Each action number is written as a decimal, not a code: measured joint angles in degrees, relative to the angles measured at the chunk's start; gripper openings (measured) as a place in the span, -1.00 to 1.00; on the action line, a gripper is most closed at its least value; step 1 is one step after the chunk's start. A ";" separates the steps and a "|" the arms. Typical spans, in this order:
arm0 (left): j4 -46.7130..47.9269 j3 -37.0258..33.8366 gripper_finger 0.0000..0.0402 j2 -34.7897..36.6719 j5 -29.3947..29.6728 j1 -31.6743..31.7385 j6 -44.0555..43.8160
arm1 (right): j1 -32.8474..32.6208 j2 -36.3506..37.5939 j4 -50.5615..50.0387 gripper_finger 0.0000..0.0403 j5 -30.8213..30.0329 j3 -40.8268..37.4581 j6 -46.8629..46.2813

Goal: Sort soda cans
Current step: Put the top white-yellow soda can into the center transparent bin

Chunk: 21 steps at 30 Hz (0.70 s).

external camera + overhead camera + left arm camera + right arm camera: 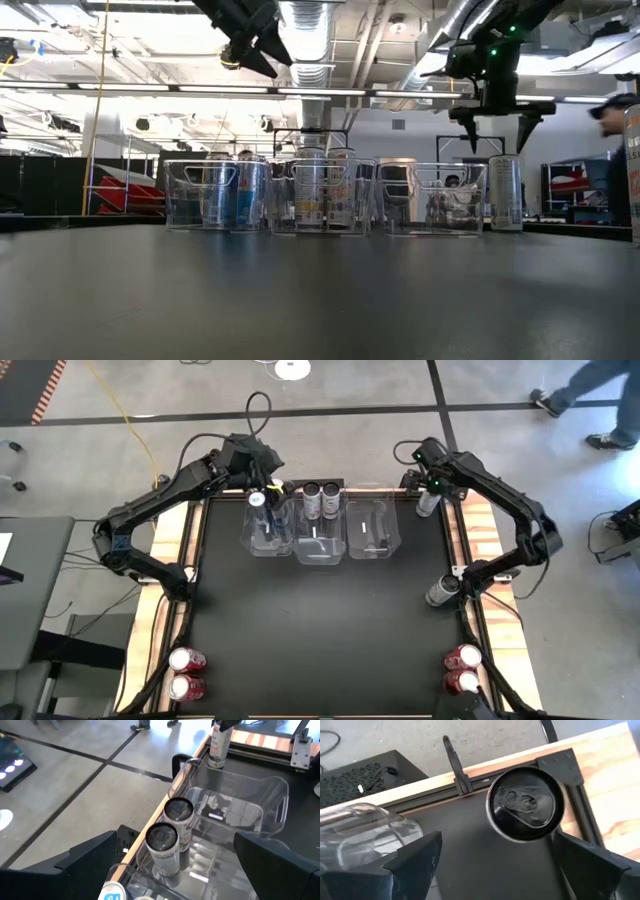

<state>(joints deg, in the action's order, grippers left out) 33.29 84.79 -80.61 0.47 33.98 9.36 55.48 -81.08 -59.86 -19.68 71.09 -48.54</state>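
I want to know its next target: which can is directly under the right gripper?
The dark-topped can standing alone at the table's far right corner, beside the rightmost bin; the open right gripper hovers over it.

The left arm reaches from the left edge of the high view up toward the upper middle, elbow bent low at the left, wrist folded inward. Its left gripper (262,495) hangs high, fingers (85,862) spread wide with nothing between them. The right arm bends out at the right edge and comes back toward the upper right, where the right gripper (428,488) points down at a slant, fingers (415,860) wide apart and holding nothing.
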 joint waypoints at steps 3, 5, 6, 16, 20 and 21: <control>1.19 0.00 0.97 -0.01 0.02 0.00 0.63 | 0.02 -0.08 -0.32 0.99 -0.19 0.00 -1.47; 1.93 0.00 0.97 -0.01 0.02 0.00 0.95 | 0.02 -0.24 0.24 0.99 -1.09 0.00 -2.54; 2.09 0.00 0.97 -0.01 0.02 0.00 1.20 | 0.06 -0.30 0.50 0.99 -1.33 0.02 -3.23; 2.22 -0.01 0.97 -0.01 0.02 0.00 3.48 | -0.16 -3.54 0.96 0.97 -8.01 0.06 -7.77; 3.92 0.00 0.97 -0.01 0.02 0.00 3.74 | -1.48 -6.17 -2.34 0.92 -10.71 0.11 -9.68; 4.47 0.00 0.97 -0.01 0.02 0.00 3.95 | -1.53 -6.68 -2.56 0.91 -10.52 0.10 -10.71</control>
<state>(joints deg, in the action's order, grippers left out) 37.77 84.79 -80.62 0.49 33.98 13.31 53.95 -87.76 -62.42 -30.20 71.19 -59.26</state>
